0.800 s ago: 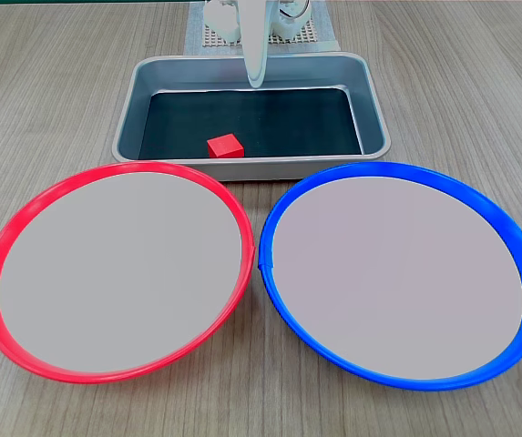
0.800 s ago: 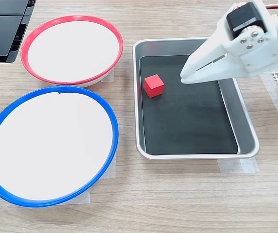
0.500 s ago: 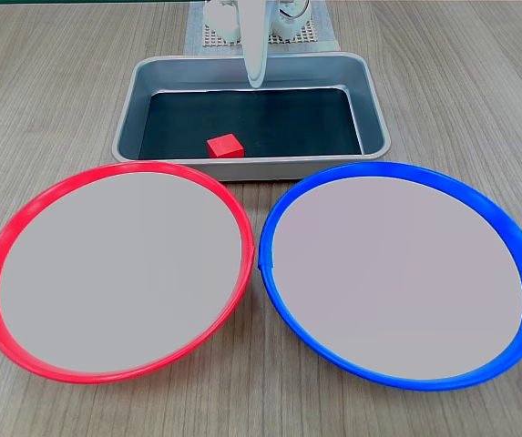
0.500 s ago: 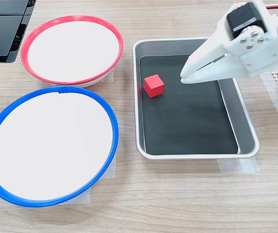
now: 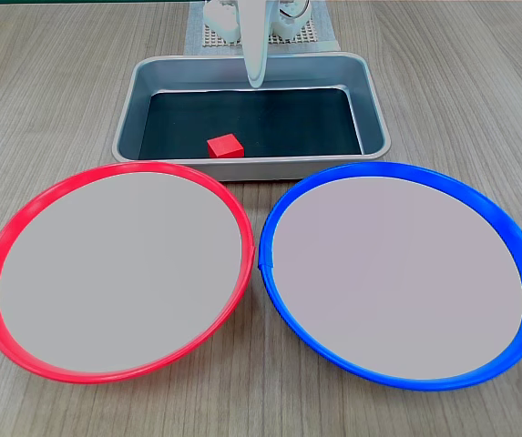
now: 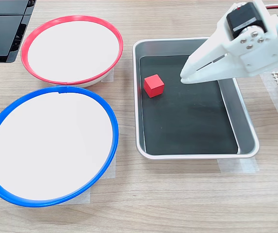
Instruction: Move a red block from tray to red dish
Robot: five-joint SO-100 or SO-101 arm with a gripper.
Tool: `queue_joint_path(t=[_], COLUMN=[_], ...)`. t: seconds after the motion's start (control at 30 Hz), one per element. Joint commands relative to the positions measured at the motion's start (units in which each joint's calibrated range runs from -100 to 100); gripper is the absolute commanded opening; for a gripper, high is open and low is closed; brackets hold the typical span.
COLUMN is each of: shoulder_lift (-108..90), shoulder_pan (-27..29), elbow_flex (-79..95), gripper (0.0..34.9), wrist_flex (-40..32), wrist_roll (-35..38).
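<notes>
The red block (image 5: 225,146) (image 6: 154,86) lies on the dark bottom of the tray (image 5: 251,167) (image 6: 193,155), near the tray's front wall in the first exterior view. My white gripper (image 5: 257,82) (image 6: 183,77) hangs over the tray, shut, with nothing in it. Its tips are apart from the block, to the block's right in the second exterior view. The red dish (image 5: 115,272) (image 6: 72,50) holds nothing and lies beside the tray, at the first exterior view's lower left.
A blue-rimmed plate (image 5: 404,276) (image 6: 49,145) lies next to the red dish and touches its rim. The arm's base stands on a perforated mat (image 5: 209,35) behind the tray. A black device (image 6: 3,26) sits at the second exterior view's top left.
</notes>
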Motion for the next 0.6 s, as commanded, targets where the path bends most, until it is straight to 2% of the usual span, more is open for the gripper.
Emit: queue_joint_path(t=[0.0, 0.33, 0.47, 0.57], shoulder_lift=[-0.26, -0.26, 2.05, 17.40], shoulder_pan=[-0.05, -0.14, -2.02, 1.18], elbow_flex=[0.00, 0.00, -0.46, -13.47], gripper=[0.4, 0.4, 0.2, 0.2], wrist_flex=[0.11, 0.11, -0.71, 3.08], wrist_roll=[-0.15, -0.05, 0.29, 8.25])
